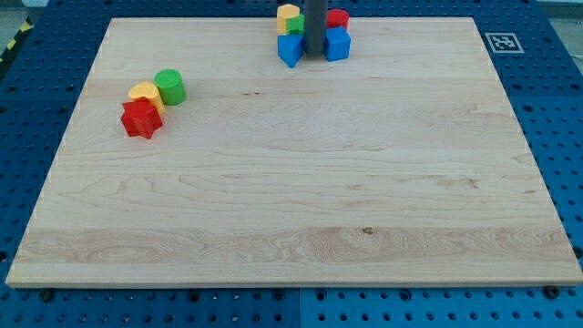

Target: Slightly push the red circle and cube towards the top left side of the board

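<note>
Camera view, my tip [314, 53] left of red circle [339, 18], blue cube [338, 44]

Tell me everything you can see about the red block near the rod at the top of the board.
The red circle is a small, glossy red cylinder standing near the wooden board's top edge. Most of it shows; the blue cube hides its lower part. Directly below it sits the blue cube, apparently touching it. My tip lies just to the view's left of this pair, between them and the blue, green and yellow blocks on the other side.
</note>
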{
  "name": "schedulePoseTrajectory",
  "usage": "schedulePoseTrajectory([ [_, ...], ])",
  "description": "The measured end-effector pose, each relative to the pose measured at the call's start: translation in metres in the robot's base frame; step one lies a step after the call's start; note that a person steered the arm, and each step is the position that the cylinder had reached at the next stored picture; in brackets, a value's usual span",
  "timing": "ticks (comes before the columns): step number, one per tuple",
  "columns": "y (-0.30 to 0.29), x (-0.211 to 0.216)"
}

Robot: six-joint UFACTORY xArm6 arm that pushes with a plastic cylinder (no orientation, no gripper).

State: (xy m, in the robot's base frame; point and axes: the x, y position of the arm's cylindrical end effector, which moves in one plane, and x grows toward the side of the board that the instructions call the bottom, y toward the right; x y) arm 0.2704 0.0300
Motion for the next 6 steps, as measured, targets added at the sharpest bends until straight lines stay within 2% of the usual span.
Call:
schedulePoseTrajectory([
  [2,0.029,0.076],
  [3,0.063,0.07],
  [5,0.064,-0.043],
  [6,0.062,-0.067],
])
